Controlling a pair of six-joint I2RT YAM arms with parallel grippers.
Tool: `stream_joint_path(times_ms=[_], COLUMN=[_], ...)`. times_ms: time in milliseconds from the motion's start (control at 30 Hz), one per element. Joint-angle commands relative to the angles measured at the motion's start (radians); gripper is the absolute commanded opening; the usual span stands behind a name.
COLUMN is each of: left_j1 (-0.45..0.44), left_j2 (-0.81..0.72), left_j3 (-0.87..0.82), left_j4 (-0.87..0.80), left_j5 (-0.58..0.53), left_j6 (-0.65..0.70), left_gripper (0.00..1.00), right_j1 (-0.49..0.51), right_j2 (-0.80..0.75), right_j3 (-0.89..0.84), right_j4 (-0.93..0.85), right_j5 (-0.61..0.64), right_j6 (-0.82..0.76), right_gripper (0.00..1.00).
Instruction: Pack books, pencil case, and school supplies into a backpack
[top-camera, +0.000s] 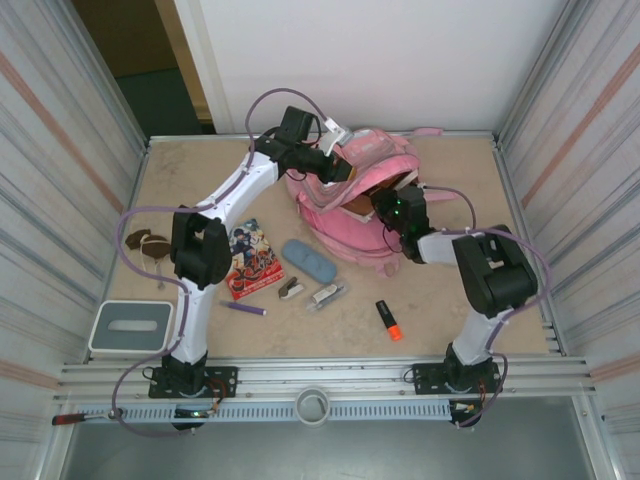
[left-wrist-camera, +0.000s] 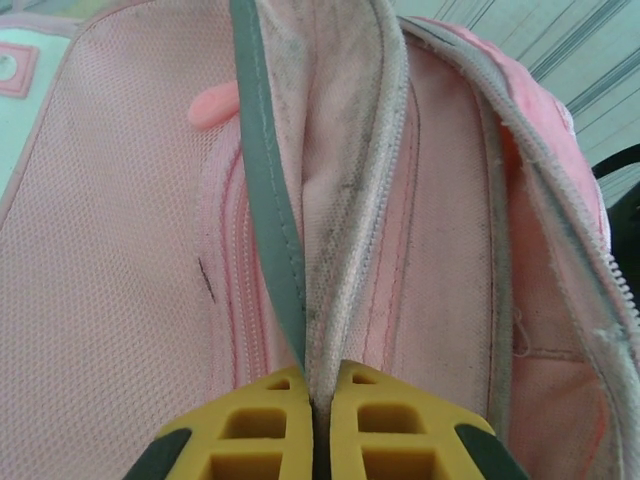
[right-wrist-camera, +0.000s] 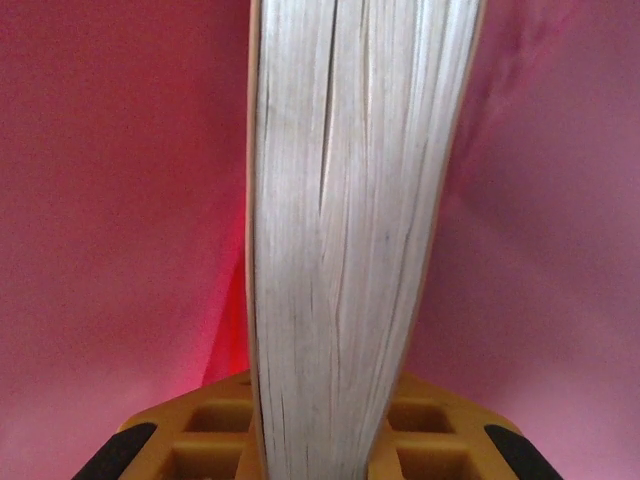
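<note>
Large pink fabric backpack (top-camera: 340, 235) lies at the bench's (top-camera: 450, 300) twelve o'clock, its grey-trimmed rim clamped in the left pincer (left-wrist-camera: 320, 385). The right pincer (right-wrist-camera: 320, 410), clamped on a brown paperback (right-wrist-camera: 340, 200), should feed it in parallel to that rim.

Beige table (top-camera: 450, 300), pink backpack (top-camera: 340, 240) sprawled at far centre. Nearer, L to R: red-and-white book (top-camera: 252, 260), blue-grey pencil case (top-camera: 308, 260) just beside it, white-and-brown stapler-like piece (top-camera: 291, 290) and clear clip (top-camera: 328, 294) close together in front, purple pen (top-camera: 243, 308) nearer than the book, orange-and-black highlighter (top-camera: 388, 319) apart on the R. Far L: brown-and-white lump w/ cord (top-camera: 146, 243); grey-and-white tray (top-camera: 130, 328) at near-L corner.
</note>
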Motion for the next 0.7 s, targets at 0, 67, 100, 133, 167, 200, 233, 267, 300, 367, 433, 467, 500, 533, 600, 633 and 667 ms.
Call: stream_joint_path(times_ms=[0,67,100,133,167,200,233,267,300,367,433,467,500,533,600,633,667], left_j1=[0.001,0.001,0.001,0.001,0.001,0.001,0.001,0.001,0.002,0.007,0.012,0.016,0.019,0.021,0.024,0.024,0.023], left_j2=[-0.020,-0.016,-0.013,-0.010,-0.007,-0.003,0.000,0.003,0.004,0.009,0.012,0.015,0.019,0.025,0.036,0.042,0.051], left_j3=[0.073,0.077,0.078,0.081,0.085,0.090,0.094,0.099,0.100,0.100,0.100,0.100,0.099,0.101,0.101,0.099,0.098], left_j4=[0.064,0.065,0.065,0.063,0.061,0.056,0.053,0.050,0.049,0.054,0.063,0.070,0.077,0.083,0.087,0.089,0.091], left_j5=[0.108,0.109,0.113,0.113,0.111,0.109,0.108,0.104,0.102,0.095,0.093,0.092,0.090,0.087,0.074,0.065,0.056], left_j6=[-0.016,-0.018,-0.018,-0.016,-0.015,-0.013,-0.012,-0.010,-0.010,-0.016,-0.029,-0.037,-0.043,-0.051,-0.061,-0.061,-0.065], left_gripper=[0.00,0.00,0.00,0.00,0.00,0.00,0.00,0.00,0.00,0.00,0.00,0.00,0.00,0.00,0.00,0.00,0.00], right_j1=[0.030,0.041,0.045,0.046,0.045,0.044,0.039,0.031,0.027,0.007,-0.009,-0.019,-0.026,-0.035,-0.050,-0.055,-0.060], right_j2=[0.076,0.140,0.164,0.186,0.202,0.207,0.204,0.188,0.170,0.115,0.052,0.013,-0.022,-0.065,-0.161,-0.213,-0.265], right_j3=[0.107,0.162,0.183,0.209,0.226,0.231,0.235,0.231,0.221,0.175,0.118,0.081,0.053,0.020,-0.040,-0.069,-0.094], right_j4=[0.194,0.199,0.189,0.176,0.160,0.141,0.111,0.077,0.046,0.006,-0.029,-0.043,-0.058,-0.083,-0.136,-0.168,-0.203], right_j5=[0.168,0.173,0.175,0.167,0.149,0.137,0.118,0.096,0.085,0.051,0.020,0.007,-0.004,-0.020,-0.036,-0.040,-0.041], right_j6=[0.061,0.071,0.076,0.074,0.072,0.066,0.047,0.025,0.013,-0.030,-0.048,-0.090,-0.107,-0.127,-0.167,-0.192,-0.222], right_gripper=[0.02,0.08,0.11,0.16,0.22,0.28,0.35,0.39,0.41,0.49,0.54,0.56,0.57,0.58,0.60,0.60,0.61])
